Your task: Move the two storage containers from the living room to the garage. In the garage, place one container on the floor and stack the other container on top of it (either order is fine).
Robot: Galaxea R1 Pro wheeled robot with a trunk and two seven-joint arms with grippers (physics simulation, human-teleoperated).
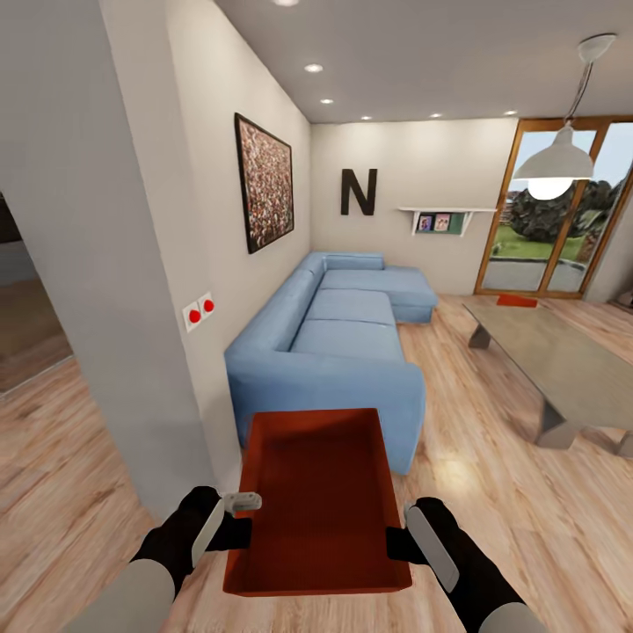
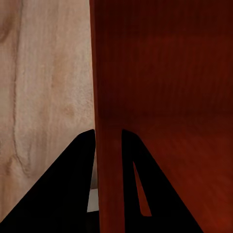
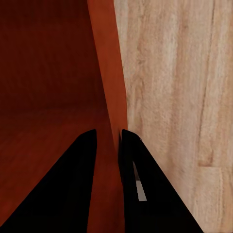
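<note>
Left hand [image 1: 239, 527]: black matte fingers [image 2: 63, 194] closed on the left wall of the storage container [image 1: 321, 501], one finger outside, one inside; pale grey plate along its back.
Right hand [image 1: 397, 543]: dark wedge-shaped fingers [image 3: 77, 189] pinching the container's right wall from both sides, with the wall filling the gap.
Storage container: orange-red plastic, rectangular, low straight walls, open top, smooth dull inner floor; held level between both hands, above the plank floor and just in front of the sofa's arm. Its underside is hidden, and fine ribbing cannot be made out.
Second container [image 1: 516, 301]: a small red shape on the floor by the glass doors, too far away to read its form.
Floor [image 1: 492, 492]: light wood planks with soft grain and a faint sheen.
Sofa [image 1: 338, 343]: blue fabric sectional, boxy cushions, set along the wall.
Wall corner [image 1: 132, 264]: beige, plain, bearing a white plate [image 1: 199, 310] with two red dots; it hides most of the opening behind it.
Letter N [image 1: 359, 192]: black, flat on the far wall.
Picture [image 1: 264, 183]: dark frame, speckled reddish surface, detail unreadable.
Worktop [image 1: 554, 360]: long grey slab on angled legs, cut off at the picture's right edge.
Lamp [image 1: 554, 158]: white dome shade on a cord.
Glass doors [image 1: 554, 211]: wood-framed, partly cut off.
</note>
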